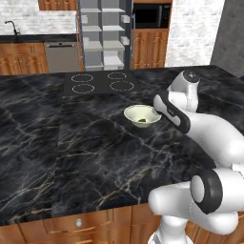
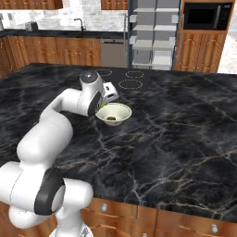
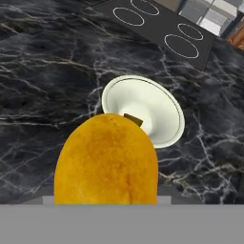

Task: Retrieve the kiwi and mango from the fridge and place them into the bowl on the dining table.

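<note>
The yellow-orange mango (image 3: pixel 106 162) fills the lower middle of the hand view and hides the fingertips; my gripper (image 2: pixel 102 107) is shut on it. It hangs just above the near left rim of the cream bowl (image 3: pixel 152 102), which stands on the black marble dining table (image 1: pixel 71 143). Inside the bowl (image 1: pixel 131 112) lies the kiwi (image 1: pixel 142 120), a small brown-green lump, also seen as kiwi (image 2: pixel 111 119) in the bowl (image 2: pixel 122 109). The fridge (image 1: pixel 102 33) stands open at the back with bare grey shelves.
The four-ring cooktop (image 1: pixel 101 82) is set into the table just behind the bowl. My white arm (image 1: pixel 205 128) reaches over the table's right side. Wooden cabinets, a sink counter (image 1: pixel 28 38) and a microwave (image 1: pixel 151 15) line the back wall.
</note>
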{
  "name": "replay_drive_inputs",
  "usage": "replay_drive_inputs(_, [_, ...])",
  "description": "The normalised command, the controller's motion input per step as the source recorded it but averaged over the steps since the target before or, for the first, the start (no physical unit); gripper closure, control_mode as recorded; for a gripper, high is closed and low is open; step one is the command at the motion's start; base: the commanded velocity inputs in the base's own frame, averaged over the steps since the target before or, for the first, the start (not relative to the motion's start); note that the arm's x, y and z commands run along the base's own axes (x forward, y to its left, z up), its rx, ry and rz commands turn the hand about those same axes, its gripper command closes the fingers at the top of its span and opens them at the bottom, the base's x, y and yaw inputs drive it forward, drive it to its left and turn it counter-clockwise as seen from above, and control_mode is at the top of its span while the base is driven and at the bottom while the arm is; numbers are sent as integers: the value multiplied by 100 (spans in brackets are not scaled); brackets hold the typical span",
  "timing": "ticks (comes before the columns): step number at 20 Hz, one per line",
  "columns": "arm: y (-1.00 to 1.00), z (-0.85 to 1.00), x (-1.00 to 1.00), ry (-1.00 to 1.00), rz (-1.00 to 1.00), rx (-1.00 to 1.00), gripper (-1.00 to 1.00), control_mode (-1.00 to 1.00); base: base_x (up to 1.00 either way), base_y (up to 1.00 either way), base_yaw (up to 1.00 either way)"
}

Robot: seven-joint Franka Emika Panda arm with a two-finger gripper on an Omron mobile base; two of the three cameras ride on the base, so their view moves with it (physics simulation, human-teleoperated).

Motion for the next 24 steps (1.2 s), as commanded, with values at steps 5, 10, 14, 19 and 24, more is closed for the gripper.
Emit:
replay_drive_inputs(5, [0,-12,38,6,0,0,100,-100,0,0,0])
replay_drive_inputs(10, [0,-12,36,6,0,0,100,-100,0,0,0])
replay_drive_inputs(14, [0,-24,39,5,0,0,100,-100,0,0,0])
replay_drive_inputs(19, [0,-42,36,2,0,0,100,-100,0,0,0])
replay_drive_inputs(24, [0,-32,42,2,0,0,100,-100,0,0,0])
